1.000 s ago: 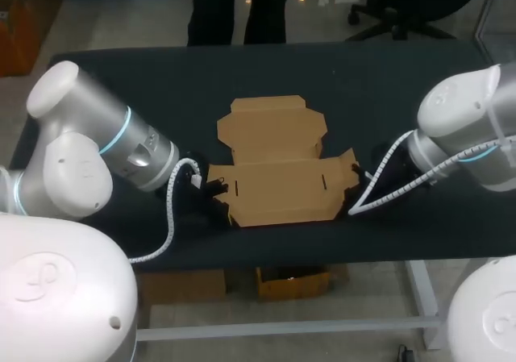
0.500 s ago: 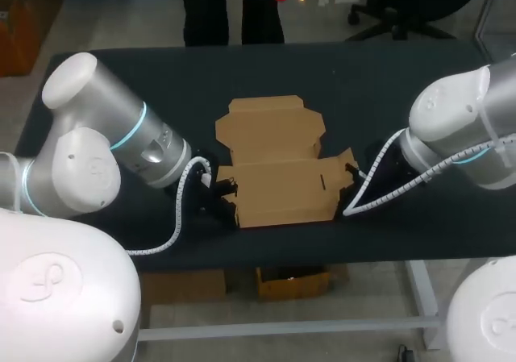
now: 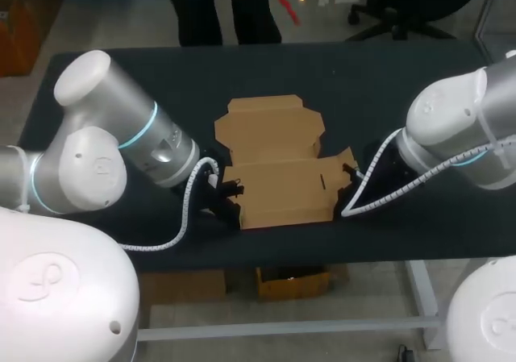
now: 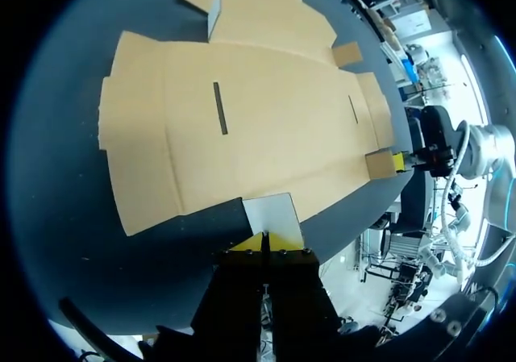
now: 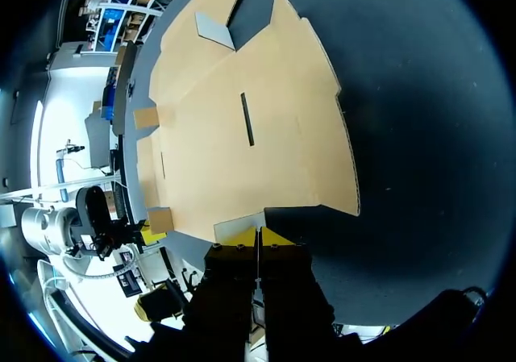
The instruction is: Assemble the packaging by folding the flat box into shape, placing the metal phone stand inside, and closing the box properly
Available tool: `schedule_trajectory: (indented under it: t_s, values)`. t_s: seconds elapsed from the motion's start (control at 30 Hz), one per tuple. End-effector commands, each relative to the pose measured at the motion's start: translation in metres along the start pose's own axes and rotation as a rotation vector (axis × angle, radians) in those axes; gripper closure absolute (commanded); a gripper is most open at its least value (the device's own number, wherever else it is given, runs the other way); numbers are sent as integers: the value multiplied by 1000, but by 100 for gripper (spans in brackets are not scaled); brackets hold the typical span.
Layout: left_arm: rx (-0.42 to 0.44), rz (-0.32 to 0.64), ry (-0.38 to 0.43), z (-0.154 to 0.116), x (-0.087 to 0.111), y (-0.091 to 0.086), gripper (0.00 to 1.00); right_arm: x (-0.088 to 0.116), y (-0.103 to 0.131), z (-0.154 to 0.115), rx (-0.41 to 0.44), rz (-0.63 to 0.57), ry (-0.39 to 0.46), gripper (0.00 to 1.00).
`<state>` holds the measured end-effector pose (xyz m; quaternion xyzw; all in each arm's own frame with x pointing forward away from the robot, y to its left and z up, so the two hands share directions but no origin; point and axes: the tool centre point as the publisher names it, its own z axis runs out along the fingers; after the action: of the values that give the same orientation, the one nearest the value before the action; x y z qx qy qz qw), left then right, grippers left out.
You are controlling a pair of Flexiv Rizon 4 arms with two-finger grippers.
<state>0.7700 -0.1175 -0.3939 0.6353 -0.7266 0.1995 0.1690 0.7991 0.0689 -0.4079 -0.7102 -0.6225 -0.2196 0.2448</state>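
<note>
Both grippers push against the end flaps of the flat cardboard box [image 3: 278, 164] on the dark table [image 3: 403, 80].
The box lies unfolded in the middle of the table, its lid panel on the far side and its slotted main panel nearer the robot. The left gripper [image 3: 228, 194] is low at the box's left end, yellow tips pressed against the left flap [image 4: 272, 214], which is lifted with its pale side showing. The right gripper [image 3: 348, 183] is at the opposite end, tips pressed the same way against the raised right flap [image 5: 239, 226].

Brown cardboard box [image 3: 278, 168] lies flat, unfolded, w/ two slots showing.
</note>
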Motion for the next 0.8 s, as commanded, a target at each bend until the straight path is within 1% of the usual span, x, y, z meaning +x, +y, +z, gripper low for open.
schedule_trajectory:
  t_s: [0.03, 0.4, 0.8]
  values:
    - [-7, 1, -5, 7, 5, -2, 100, 2, 1, 5, 4, -1, -2, 100]
    - [-4, 9, 3, 9, 9, -1, 100, 7, 0, 10, 14, -10, -26, 100]
    - [5, 26, -16, 13, 17, 0, 100, 10, -1, 13, 18, -16, -38, 100]
